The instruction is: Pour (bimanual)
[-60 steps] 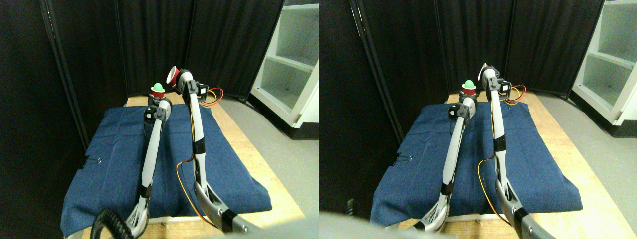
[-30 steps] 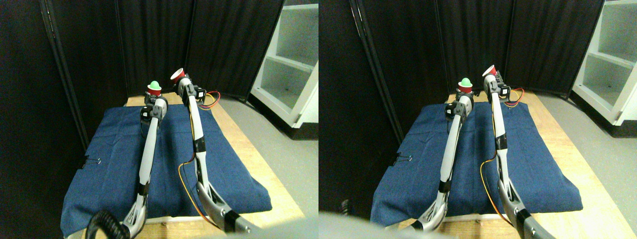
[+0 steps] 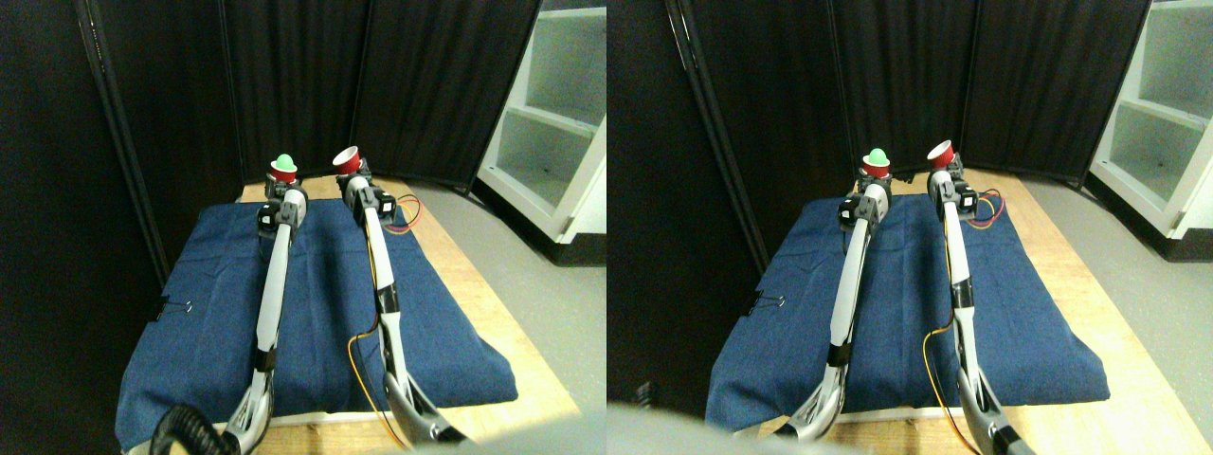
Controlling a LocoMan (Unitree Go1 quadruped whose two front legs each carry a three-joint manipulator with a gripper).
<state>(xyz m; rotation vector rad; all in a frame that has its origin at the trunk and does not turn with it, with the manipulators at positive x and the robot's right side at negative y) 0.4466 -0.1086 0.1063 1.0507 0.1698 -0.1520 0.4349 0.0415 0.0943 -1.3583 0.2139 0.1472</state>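
Note:
Two small red cups are held up over the far end of the blue cloth [image 3: 313, 284]. The left cup [image 3: 283, 169] stands upright with a green ball [image 3: 282, 160] resting in its mouth, and my left gripper [image 3: 280, 186] is shut on it from below. The right cup [image 3: 347, 159] shows a white inside and leans slightly left; my right gripper [image 3: 353, 178] is shut on it. The two cups are apart, a short gap between them.
The blue cloth lies on a wooden table [image 3: 493, 313]. A binder clip [image 3: 175, 306] holds the cloth's left edge. Black curtains [image 3: 303, 85] close the back. A white shelf unit [image 3: 554, 123] stands on the right, on grey floor.
The right cup has swung from tipped over the left cup back to nearly upright and moved lower and to the right. The left cup, ball inside, has shifted left and away.

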